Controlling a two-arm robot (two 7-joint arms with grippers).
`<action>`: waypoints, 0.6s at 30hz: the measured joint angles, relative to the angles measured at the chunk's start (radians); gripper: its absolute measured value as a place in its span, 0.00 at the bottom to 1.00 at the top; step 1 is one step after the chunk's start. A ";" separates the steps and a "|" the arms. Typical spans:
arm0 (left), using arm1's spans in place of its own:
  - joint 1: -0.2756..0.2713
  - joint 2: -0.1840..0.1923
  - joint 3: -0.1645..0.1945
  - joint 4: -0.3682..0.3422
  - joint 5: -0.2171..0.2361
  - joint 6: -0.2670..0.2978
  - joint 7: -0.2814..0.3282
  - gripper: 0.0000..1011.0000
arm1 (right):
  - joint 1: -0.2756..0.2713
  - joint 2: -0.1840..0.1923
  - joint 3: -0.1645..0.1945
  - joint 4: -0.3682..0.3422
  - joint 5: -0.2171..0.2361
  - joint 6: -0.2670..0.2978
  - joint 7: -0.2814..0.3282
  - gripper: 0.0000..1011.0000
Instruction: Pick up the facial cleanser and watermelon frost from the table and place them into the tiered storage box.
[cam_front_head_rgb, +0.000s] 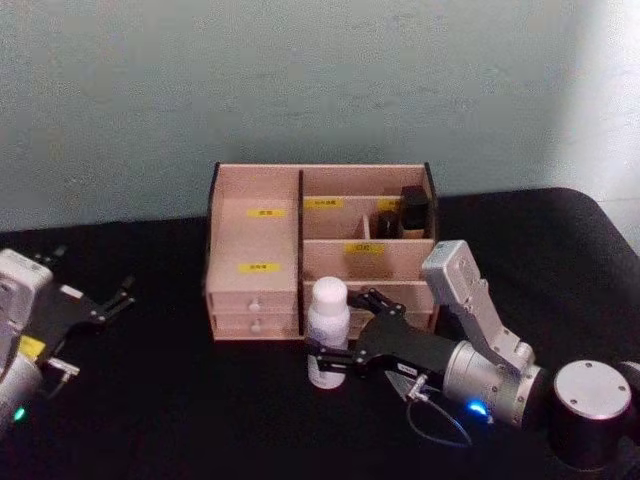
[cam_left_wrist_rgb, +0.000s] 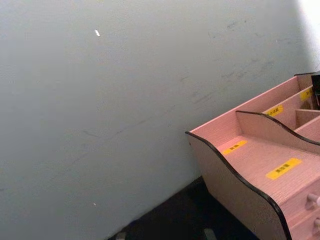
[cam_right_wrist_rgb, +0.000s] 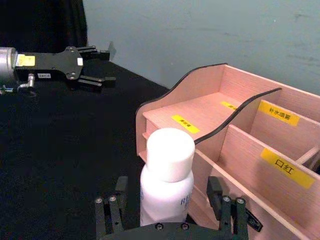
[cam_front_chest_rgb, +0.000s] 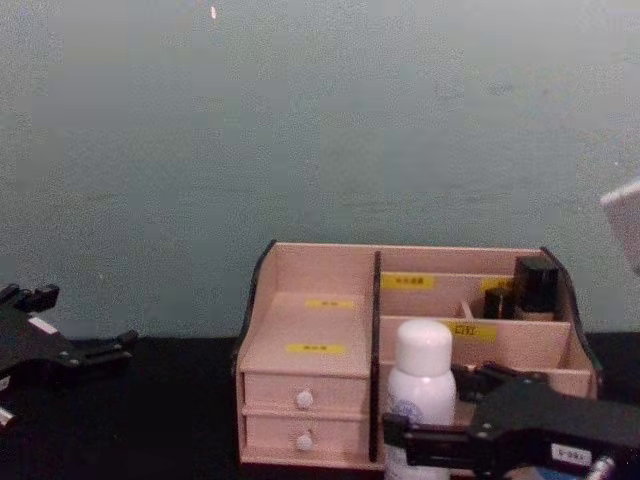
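Head view first: we saw the tiered storage box (cam_front_head_rgb: 240, 240) at the back of the black tabletop (cam_front_head_rgb: 180, 410), against the pale wall (cam_front_head_rgb: 300, 80), with its drawers (cam_front_head_rgb: 252, 300) facing us. The facial cleanser (cam_front_head_rgb: 327, 325), a white bottle with a white cap, stood upright just in front of the box, near its middle divider. The right pincer (cam_front_head_rgb: 322, 365) reached in from the right at the bottle's lower half, one finger on each side. The left pincer (cam_front_head_rgb: 122, 297) sat well apart at the left edge, spread and holding nothing. Two dark items (cam_front_head_rgb: 412, 212) stood in the box's upper right compartment.

Left wrist view: we looked at the wall and the box's left end, with its dark-edged curved side panel and a flat shelf carrying two yellow labels.

Right wrist view: the bottle stood between the right pincer's fingers, which were spread, with a gap showing on each side of the bottle. The box was just behind it. The left pincer hung farther off over the tabletop, its fingers parted.

Chest view: the bottle stood before the box's right half, just right of the dark divider. The right pincer's black fingers flanked its base; we could not tell whether the bottle touched the tabletop. The left pincer showed at the left edge.
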 joint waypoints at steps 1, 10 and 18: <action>0.000 0.000 0.000 0.000 0.000 0.000 0.000 0.99 | 0.002 -0.002 0.000 0.003 0.000 0.001 0.001 0.99; 0.000 0.000 0.000 0.000 0.000 0.000 0.000 0.99 | 0.015 -0.014 -0.003 0.018 -0.001 0.022 0.003 0.99; 0.000 0.000 0.000 0.000 0.000 0.000 0.000 0.99 | 0.016 -0.015 -0.004 0.018 -0.002 0.030 0.003 0.99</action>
